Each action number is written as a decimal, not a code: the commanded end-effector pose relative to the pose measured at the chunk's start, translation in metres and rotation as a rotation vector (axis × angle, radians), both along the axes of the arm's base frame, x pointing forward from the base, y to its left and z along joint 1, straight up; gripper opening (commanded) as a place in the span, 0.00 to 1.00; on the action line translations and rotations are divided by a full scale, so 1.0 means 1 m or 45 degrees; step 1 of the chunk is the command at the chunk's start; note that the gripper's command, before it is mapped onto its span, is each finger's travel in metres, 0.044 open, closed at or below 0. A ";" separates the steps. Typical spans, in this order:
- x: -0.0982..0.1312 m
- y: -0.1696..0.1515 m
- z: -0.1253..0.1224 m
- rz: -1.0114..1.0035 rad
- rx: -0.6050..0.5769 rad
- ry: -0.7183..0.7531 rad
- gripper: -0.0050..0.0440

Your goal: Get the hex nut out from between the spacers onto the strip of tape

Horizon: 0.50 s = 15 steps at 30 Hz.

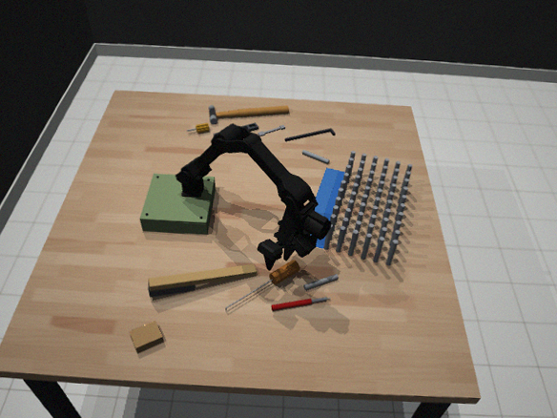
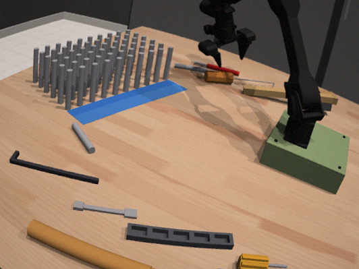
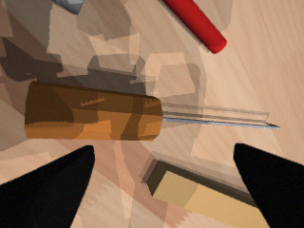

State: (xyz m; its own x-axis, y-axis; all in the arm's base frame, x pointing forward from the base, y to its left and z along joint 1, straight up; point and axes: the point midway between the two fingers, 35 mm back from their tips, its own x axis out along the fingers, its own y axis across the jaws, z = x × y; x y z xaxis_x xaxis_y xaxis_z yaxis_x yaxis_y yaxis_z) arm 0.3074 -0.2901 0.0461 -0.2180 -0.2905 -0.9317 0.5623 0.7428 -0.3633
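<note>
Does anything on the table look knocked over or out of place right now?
Two gray spacers lie flat outside the standing spacer block: one beside the blue tape strip, another near the hook pick. The open gripper holds nothing.
</note>
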 end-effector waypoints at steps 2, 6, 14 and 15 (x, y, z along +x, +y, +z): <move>0.008 0.006 0.006 0.374 -0.017 0.138 0.92; 0.013 0.011 0.008 0.650 -0.005 0.277 0.92; 0.021 0.019 0.012 1.118 0.030 0.541 0.92; 0.022 0.020 0.013 1.183 0.036 0.582 0.92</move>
State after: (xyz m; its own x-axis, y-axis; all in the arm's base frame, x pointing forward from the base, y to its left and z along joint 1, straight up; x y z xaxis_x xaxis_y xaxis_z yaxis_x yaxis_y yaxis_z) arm 0.3262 -0.2726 0.0531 -0.2680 -0.4548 -0.8493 -0.2569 0.8834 -0.3920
